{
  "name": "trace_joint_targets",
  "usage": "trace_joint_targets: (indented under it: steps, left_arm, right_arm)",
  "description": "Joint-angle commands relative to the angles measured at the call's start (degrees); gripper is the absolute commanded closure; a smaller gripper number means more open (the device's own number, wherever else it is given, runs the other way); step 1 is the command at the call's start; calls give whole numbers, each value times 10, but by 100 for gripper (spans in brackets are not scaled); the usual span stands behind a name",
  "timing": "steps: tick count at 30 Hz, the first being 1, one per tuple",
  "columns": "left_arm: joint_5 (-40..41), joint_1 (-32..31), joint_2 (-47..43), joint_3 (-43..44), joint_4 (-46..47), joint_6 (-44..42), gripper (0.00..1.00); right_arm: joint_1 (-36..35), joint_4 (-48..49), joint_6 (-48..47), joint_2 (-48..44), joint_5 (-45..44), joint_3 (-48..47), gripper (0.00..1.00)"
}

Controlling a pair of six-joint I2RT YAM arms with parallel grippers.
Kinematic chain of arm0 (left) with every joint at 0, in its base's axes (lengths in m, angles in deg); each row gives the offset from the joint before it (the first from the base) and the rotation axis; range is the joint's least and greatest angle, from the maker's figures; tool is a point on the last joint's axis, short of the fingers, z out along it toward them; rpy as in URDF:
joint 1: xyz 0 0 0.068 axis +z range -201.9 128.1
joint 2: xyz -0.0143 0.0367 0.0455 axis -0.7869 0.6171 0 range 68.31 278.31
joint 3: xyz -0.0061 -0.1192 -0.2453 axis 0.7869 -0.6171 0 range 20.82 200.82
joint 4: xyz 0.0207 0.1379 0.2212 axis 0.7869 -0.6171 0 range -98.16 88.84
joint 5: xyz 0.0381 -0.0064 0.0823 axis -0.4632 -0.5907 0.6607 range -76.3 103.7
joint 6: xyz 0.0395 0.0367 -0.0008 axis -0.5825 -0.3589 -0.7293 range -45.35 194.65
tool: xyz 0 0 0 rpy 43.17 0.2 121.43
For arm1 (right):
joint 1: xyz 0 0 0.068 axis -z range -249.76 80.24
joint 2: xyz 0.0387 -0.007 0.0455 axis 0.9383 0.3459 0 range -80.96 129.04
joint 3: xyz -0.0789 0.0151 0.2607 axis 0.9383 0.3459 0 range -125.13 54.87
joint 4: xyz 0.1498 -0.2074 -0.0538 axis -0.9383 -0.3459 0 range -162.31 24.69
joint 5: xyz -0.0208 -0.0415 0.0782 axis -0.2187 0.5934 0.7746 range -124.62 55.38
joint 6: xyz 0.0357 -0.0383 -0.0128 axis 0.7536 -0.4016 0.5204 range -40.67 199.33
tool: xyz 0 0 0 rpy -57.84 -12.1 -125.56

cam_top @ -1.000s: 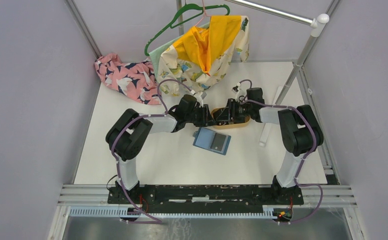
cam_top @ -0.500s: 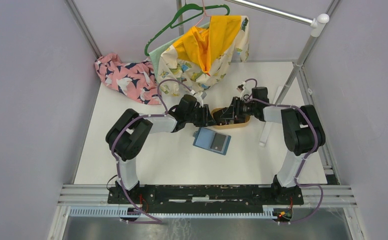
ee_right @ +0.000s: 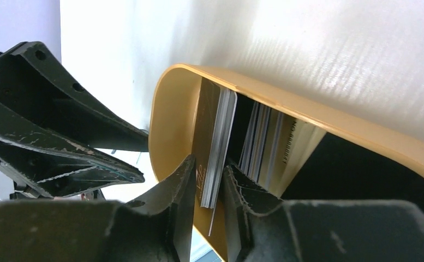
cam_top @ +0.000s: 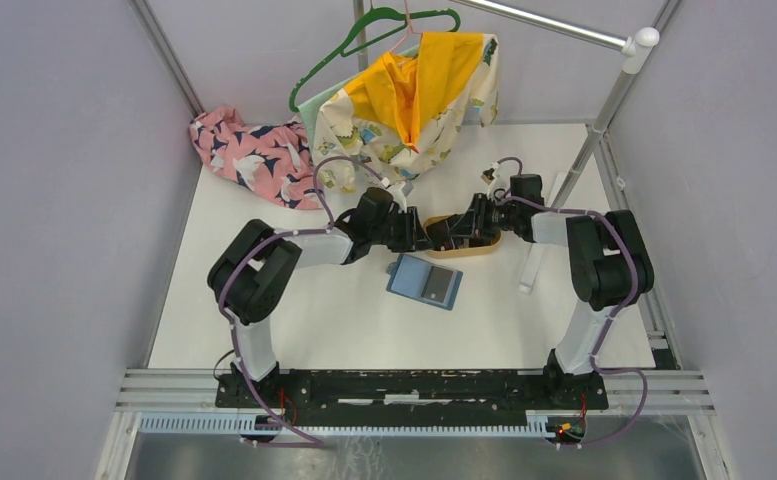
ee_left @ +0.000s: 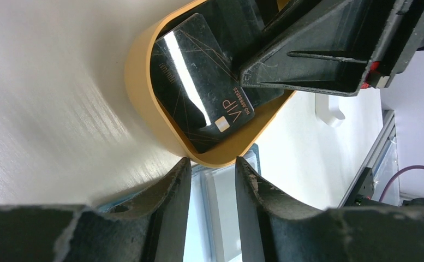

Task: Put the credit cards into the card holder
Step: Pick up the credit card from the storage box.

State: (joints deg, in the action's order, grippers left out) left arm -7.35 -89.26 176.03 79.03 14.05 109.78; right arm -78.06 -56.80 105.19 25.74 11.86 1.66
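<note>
The teal card holder (cam_top: 424, 282) lies open on the table, just in front of the oval tan tray (cam_top: 474, 246). The credit cards stand on edge in the tray (ee_right: 308, 117). My right gripper (ee_right: 209, 164) reaches into the tray from the right (cam_top: 456, 232) and is closing on a thin stack of cards (ee_right: 220, 136); more cards (ee_right: 261, 144) stand beside it. A black VIP card (ee_left: 198, 82) leans in the tray (ee_left: 144, 82). My left gripper (ee_left: 212, 164) is open and empty, with its tips at the tray's left end (cam_top: 426, 237). The card holder (ee_left: 220, 218) shows through its gap.
A pink patterned cloth (cam_top: 249, 150) lies at the back left. A yellow and cream garment (cam_top: 414, 100) hangs on a green hanger at the back. A white rail post (cam_top: 604, 130) slants at the right, with a white strip (cam_top: 531, 265) below it.
My right wrist has drawn slightly right and back while its fingers stay in the tray. The left arm and the card holder have hardly moved.
</note>
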Motion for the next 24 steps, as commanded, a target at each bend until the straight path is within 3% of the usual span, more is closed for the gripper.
trace_joint_targets:
  steps: [1,4,6,9,19,24]
  left_arm:
    - [-2,-3,-44,2,10,-3,58]
    - [1,-4,-51,0,8,-4,57]
    - [1,-4,-56,-2,7,-4,57]
    - [1,-4,-65,-5,5,-4,57]
    - [18,-4,-186,-90,72,-16,51]
    - [56,-4,-328,-165,113,-46,40]
  right_arm:
    - [9,14,3,-11,-13,6,73]
    - [11,13,-2,-14,-22,8,78]
    - [12,12,-7,-17,-32,10,92]
    - [16,3,-24,-28,-51,10,100]
    - [25,-16,-108,-136,-98,19,100]
    - [25,10,-127,-176,-24,37,100]
